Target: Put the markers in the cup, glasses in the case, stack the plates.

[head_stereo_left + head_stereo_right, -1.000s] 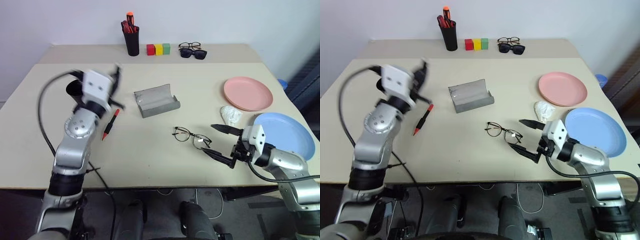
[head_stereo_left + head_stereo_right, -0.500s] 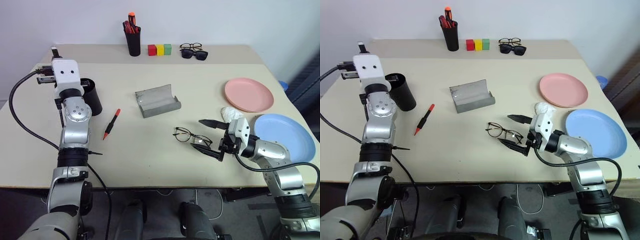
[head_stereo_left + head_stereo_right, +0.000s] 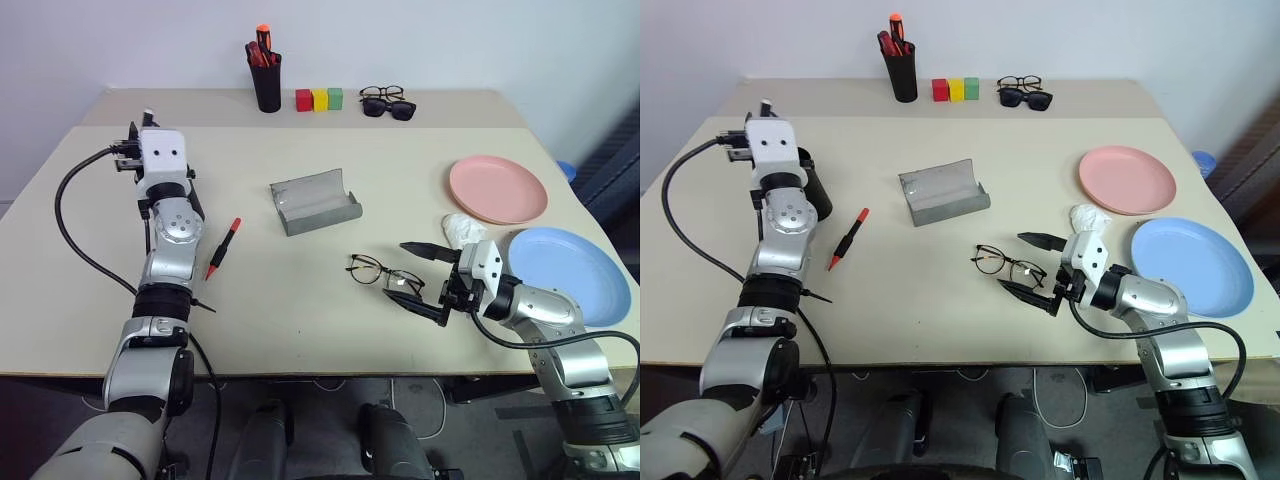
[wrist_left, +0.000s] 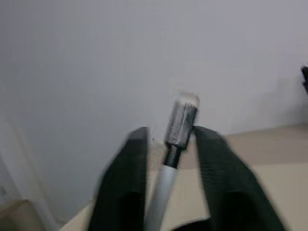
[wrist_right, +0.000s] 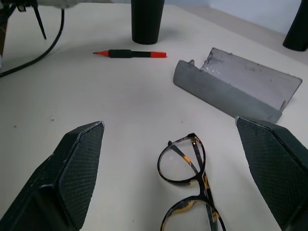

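My left gripper (image 4: 171, 134) is raised beside the black cup (image 3: 818, 192), pointing up and away. Its fingers stand apart, and the white marker with the black cap (image 4: 179, 122) is upright between them. The red-capped marker (image 3: 222, 248) lies on the table right of that arm. The wire-framed glasses (image 3: 383, 270) lie in the middle, and my right gripper (image 3: 396, 270) is open with its fingertips on either side of their near end. Behind them the grey case (image 3: 314, 202) lies open. The pink plate (image 3: 497, 187) and the blue plate (image 3: 570, 272) sit apart at the right.
At the back edge stand a black pen pot (image 3: 265, 75) with red and orange pens, three coloured blocks (image 3: 317, 99), and sunglasses (image 3: 386, 103) with another pair. A white crumpled wad (image 3: 460, 228) lies between the plates and my right gripper.
My left arm has swung up from above the red-capped marker to beside the cup, and its fingers have parted. The right gripper has stayed at the glasses.
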`<action>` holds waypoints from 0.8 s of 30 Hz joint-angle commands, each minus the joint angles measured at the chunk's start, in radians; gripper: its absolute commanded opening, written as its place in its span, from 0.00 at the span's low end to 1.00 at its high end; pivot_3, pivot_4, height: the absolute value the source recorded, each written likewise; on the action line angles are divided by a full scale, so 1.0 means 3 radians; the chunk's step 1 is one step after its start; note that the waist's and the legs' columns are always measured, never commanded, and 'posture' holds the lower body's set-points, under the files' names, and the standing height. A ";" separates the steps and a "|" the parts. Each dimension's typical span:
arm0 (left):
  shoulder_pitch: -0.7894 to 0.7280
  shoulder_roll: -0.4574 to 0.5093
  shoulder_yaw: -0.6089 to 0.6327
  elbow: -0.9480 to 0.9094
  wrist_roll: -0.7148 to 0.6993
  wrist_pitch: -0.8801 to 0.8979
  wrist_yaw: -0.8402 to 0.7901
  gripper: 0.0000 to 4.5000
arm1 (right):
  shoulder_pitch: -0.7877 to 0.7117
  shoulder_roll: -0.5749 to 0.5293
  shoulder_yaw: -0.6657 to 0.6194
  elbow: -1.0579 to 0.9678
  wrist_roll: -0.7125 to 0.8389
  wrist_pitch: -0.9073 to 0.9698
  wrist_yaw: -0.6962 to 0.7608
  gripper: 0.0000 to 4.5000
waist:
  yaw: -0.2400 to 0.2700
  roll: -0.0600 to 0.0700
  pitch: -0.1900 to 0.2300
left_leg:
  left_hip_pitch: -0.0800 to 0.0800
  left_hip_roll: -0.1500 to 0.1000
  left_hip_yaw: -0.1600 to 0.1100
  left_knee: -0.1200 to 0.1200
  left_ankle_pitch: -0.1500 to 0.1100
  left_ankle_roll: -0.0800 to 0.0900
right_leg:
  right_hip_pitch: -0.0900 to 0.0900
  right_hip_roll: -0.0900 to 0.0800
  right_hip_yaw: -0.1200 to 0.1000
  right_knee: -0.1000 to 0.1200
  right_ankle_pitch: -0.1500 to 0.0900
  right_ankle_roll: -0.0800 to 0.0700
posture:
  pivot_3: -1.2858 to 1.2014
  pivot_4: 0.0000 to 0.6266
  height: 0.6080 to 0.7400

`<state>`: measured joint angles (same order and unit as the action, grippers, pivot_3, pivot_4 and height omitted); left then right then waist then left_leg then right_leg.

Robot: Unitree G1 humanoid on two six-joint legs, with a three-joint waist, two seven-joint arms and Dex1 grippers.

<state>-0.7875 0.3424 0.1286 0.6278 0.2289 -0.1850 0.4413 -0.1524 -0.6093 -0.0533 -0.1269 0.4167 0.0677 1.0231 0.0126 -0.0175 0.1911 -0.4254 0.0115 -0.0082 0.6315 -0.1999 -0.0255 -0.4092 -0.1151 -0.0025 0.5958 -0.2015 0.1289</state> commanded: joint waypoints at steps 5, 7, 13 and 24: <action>0.0319 -0.0257 -0.0057 -0.1022 -0.0615 0.0193 -0.0831 0.86 | 0.0012 -0.0055 -0.0126 -0.0168 0.0051 0.0054 -0.0061 1.00 | -0.0002 0.0000 0.0000 | 0.0000 0.0000 0.0001 -0.0001 0.0000 0.0000 | 0.0000 -0.0001 0.0000 -0.0001 0.0000 0.0000 | 0.52 0.24 1.00; 0.0512 -0.0298 -0.0106 -0.1526 -0.0855 0.0480 -0.1182 0.86 | 0.0016 -0.0059 -0.0128 -0.0169 0.0047 0.0054 -0.0062 1.00 | -0.0003 0.0000 0.0000 | -0.0001 0.0000 0.0001 0.0000 0.0000 -0.0001 | 0.0000 -0.0001 0.0000 -0.0002 0.0000 -0.0001 | 0.52 0.24 1.00; 0.0968 0.0325 -0.0262 -0.2845 -0.1522 0.2598 -0.2236 0.86 | 0.0029 -0.0065 -0.0148 -0.0178 0.0043 0.0062 -0.0084 1.00 | -0.0052 0.0002 -0.0001 | 0.0004 0.0003 0.0001 -0.0002 0.0000 0.0000 | -0.0002 0.0000 0.0001 0.0004 -0.0007 -0.0014 | 0.52 0.24 1.00; 0.1002 0.0805 -0.0278 -0.2997 -0.1663 0.3209 -0.2824 0.86 | 0.0066 -0.0036 -0.0139 -0.0157 0.0018 0.0053 -0.0136 1.00 | -0.0077 0.0001 0.0000 | 0.0000 0.0003 -0.0001 -0.0002 0.0000 0.0000 | -0.0002 0.0000 0.0000 -0.0001 -0.0009 -0.0016 | 0.52 0.24 1.00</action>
<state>-0.4723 0.5830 0.0102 -0.2189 -0.2573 0.8091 -0.3969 -0.1336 -0.6157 -0.0736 -0.1459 0.4154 0.0925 0.9874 -0.0105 -0.0172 0.1911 -0.4254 0.0126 -0.0084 0.6308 -0.1999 -0.0255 -0.4100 -0.1150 -0.0023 0.5954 -0.2041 0.1239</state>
